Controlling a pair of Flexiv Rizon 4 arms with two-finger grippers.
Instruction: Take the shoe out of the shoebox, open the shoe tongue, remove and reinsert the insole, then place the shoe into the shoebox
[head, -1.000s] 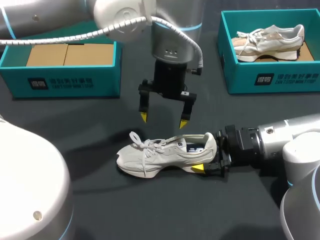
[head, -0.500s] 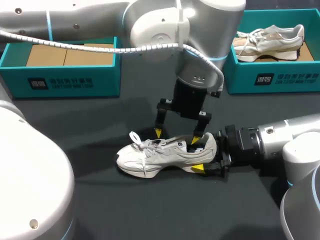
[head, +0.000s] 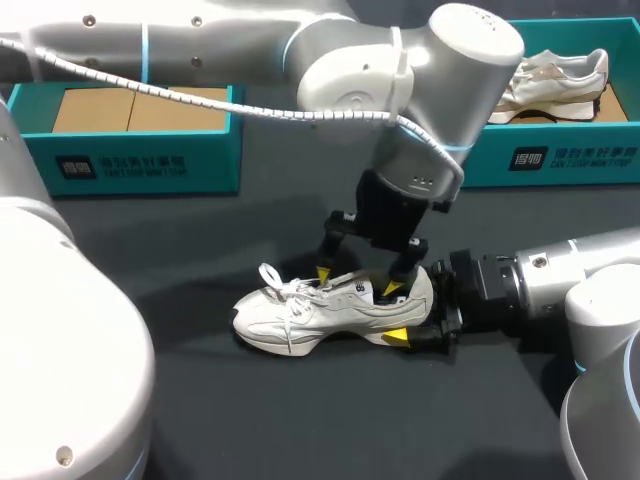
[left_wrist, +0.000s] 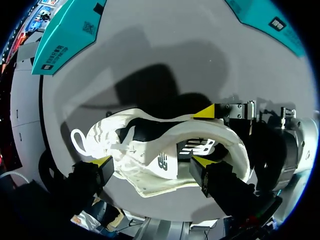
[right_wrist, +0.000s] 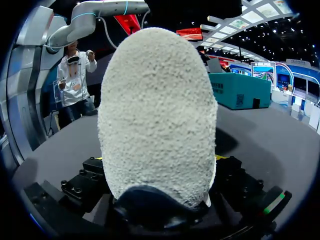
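A white shoe (head: 310, 312) stands on the dark table, toe to the left, heel to the right. My right gripper (head: 410, 314) is shut on its heel, one yellow tip on the near side and one on the far side. In the right wrist view the rough white heel (right_wrist: 157, 110) fills the space between that gripper's (right_wrist: 157, 167) fingers. My left gripper (head: 358, 282) hangs open just above the shoe's mouth, its tips close to the collar. In the left wrist view the left gripper (left_wrist: 153, 161) straddles the shoe (left_wrist: 150, 150) beside the laces and the dark insole.
A teal shoebox (head: 130, 165) with brown cardboard inside stands at the back left. A second teal shoebox (head: 560, 160) at the back right holds another pale shoe (head: 555, 80). My left arm reaches over the table's middle.
My left arm has come down and to the right, from well above the shoe to just over its mouth. The shoe and the right gripper have stayed in place.
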